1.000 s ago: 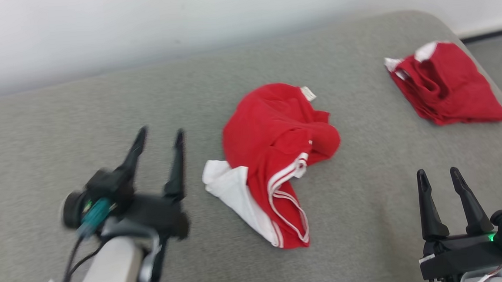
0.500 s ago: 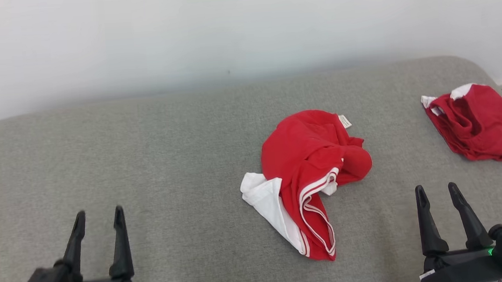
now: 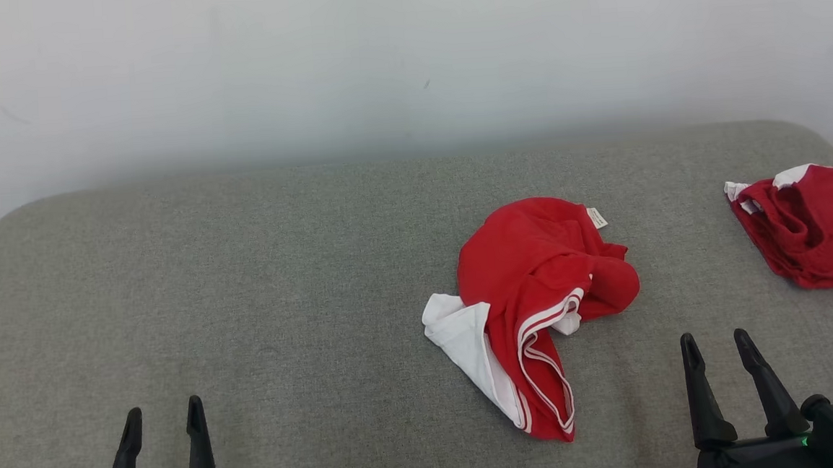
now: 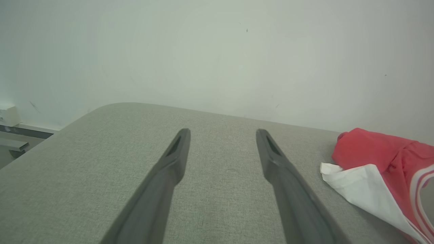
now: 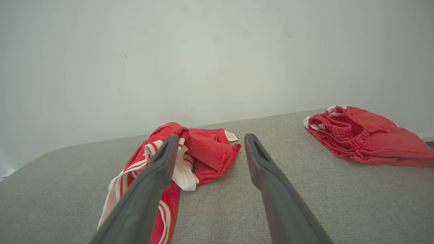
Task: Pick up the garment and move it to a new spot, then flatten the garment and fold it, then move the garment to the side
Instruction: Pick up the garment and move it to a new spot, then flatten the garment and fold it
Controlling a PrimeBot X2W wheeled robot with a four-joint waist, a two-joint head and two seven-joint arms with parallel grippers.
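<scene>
**Jersey crumpled mid-tabletop, nothing flattened or folded yet**

Status: the red jersey [image 3: 528,278] lies in a bunched heap on the grey fabric-covered tabletop [image 3: 245,273], right of centre. White lining is spilled out at its left edge, the striped trim is twisted down the near side, and a small tag shows at the far edge. It's not spread and has no clean fold lines, so flatten, fold and move-aside all look outstanding. Can't tell from this whether the first relocation counts as done.

A second red piece, looks like shorts [image 3: 814,238], sits at the far right edge, well apart from the jersey.

Left gripper [image 3: 164,406] is at lower left, jaws wide, empty, well apart from the jersey. Right gripper [image 3: 712,335] is at lower right, jaws wide, empty, near the jersey's near end but not touching.

Versus a second ago: the head camera has tilted up, so the whole frame has shifted. The left gripper was raised just beside the jersey's left side and has pulled back low. The right gripper is about the same. The jersey's heap shape is unchanged.
</scene>
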